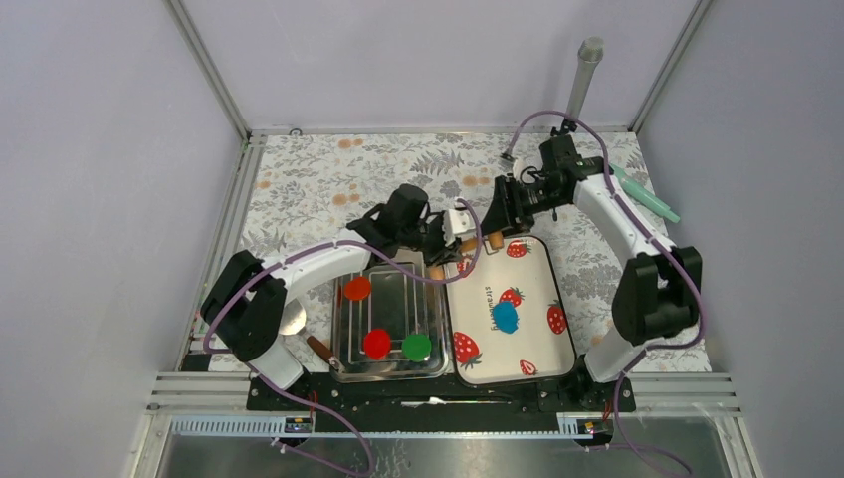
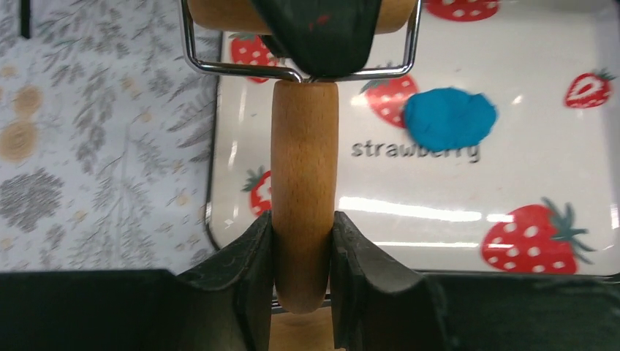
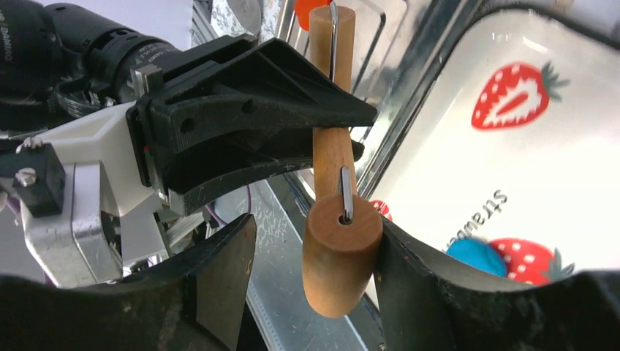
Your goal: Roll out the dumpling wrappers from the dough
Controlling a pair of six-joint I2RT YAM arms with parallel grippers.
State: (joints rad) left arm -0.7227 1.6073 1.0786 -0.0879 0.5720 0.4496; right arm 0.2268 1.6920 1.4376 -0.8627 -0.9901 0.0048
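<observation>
While dough point(image 1: 506, 317) lay in the strawberry tray point(image 1: 542, 271), the left gripper point(image 2: 301, 252) clamped the rolling pin point(image 2: 303, 161); the right gripper point(image 3: 311, 252) gaped around it.

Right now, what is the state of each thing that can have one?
left gripper: shut on the roller, at its handle.
right gripper: open around the roller's barrel.
dough: thick blob, not yet rolled, on strawberry tray.
discs: flat, lying in metal tray.

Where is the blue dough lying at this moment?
In the top view the dough lies near the middle of the strawberry tray, which sits to the right of the metal tray, beside the printed word.
</observation>
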